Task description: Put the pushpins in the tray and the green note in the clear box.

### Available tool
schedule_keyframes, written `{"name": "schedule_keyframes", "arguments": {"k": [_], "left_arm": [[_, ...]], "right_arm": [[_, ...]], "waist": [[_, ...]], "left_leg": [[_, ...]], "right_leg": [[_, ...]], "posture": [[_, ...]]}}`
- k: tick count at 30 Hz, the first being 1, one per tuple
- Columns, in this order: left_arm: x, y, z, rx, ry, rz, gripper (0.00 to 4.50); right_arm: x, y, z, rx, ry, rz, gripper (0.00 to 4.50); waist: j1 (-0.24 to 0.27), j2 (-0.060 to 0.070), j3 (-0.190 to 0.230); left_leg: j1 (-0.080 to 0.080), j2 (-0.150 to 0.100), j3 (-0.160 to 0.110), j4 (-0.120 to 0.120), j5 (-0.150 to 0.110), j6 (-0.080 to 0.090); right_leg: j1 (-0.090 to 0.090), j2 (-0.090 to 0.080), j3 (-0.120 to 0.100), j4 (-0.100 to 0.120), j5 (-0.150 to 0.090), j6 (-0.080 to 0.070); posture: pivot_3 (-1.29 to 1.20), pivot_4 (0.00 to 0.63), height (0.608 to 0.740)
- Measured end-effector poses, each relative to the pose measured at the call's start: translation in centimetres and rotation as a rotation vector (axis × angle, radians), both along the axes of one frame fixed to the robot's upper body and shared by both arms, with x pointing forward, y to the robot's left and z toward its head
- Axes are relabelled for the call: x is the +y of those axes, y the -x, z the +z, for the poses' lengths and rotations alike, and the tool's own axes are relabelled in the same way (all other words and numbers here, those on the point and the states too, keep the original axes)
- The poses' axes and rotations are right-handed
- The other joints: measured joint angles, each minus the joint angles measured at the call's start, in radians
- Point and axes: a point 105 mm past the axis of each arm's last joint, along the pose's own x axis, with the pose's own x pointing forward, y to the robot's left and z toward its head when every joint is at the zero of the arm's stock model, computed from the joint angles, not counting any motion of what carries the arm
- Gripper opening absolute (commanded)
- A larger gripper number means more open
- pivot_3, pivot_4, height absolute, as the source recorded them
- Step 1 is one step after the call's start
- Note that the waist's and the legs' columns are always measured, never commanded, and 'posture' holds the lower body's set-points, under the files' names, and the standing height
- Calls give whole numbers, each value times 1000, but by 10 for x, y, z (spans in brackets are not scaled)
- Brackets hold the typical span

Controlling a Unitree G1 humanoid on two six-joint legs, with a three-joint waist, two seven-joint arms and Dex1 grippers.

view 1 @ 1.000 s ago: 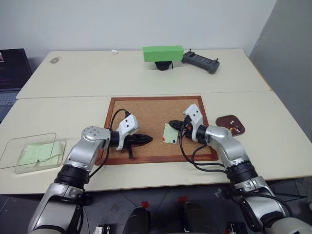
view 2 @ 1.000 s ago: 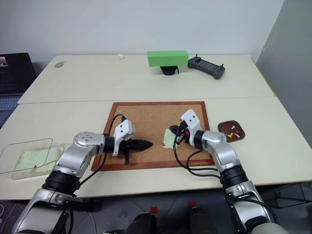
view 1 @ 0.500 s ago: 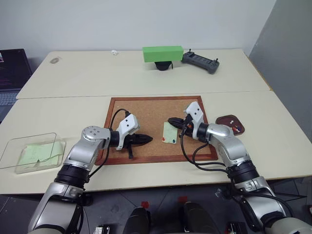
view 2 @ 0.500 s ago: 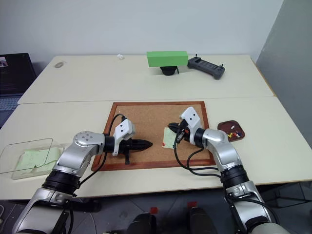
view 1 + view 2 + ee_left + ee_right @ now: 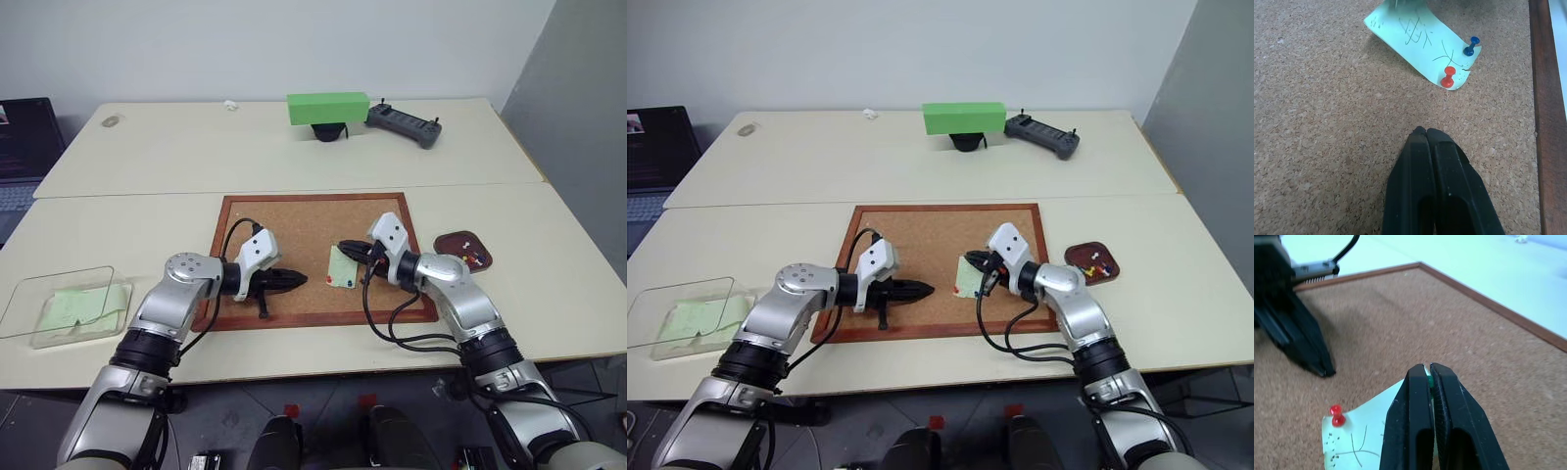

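Green note (image 5: 342,266) sits centre frame on the corkboard (image 5: 294,227), still pinned by a red pushpin (image 5: 1448,77) and a blue pushpin (image 5: 1471,46) at one end. Your right gripper (image 5: 1428,373) is clenched on a green pin head at the note's other end — visible in the right wrist view, too small in the head views. Left gripper (image 5: 1422,133) is clenched on nothing, just beside the note. Tray (image 5: 463,249), centre right, holds some pins already. Clear box (image 5: 59,305), lower left, holds other pale sheets — the note's not in yet.
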Motion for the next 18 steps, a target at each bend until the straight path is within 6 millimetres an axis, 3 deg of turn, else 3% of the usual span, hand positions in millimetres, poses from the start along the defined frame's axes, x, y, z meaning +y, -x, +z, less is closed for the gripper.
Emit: {"name": "schedule_keyframes", "arguments": {"k": [5,9,15,18], "left_arm": [[-2,0,0,-1,2,-4,0],[-1,0,0,0,0,-2,0],[-2,-1,0,-2,1,-3,0],[-3,-1,0,-4,5,-9,0]], "right_arm": [[-15,12,16,4,-50,-16,54],[-55,20,32,11,-65,-115,54],[-74,26,37,33,-81,-189,54],[-99,26,33,43,-66,-294,54]], "waist": [[3,0,0],[4,0,0],[6,0,0],[10,0,0]], "left_leg": [[-1,0,-1,0,0,0],[0,0,0,0,0,0],[0,0,-1,0,0,0],[-1,0,0,0,0,0]], "right_leg": [[0,0,0,-1,0,0],[1,0,0,-1,0,0],[1,0,0,-1,0,0],[1,0,0,-2,0,0]], "posture": [[0,150,740],[0,150,740],[0,150,740],[0,150,740]]}}
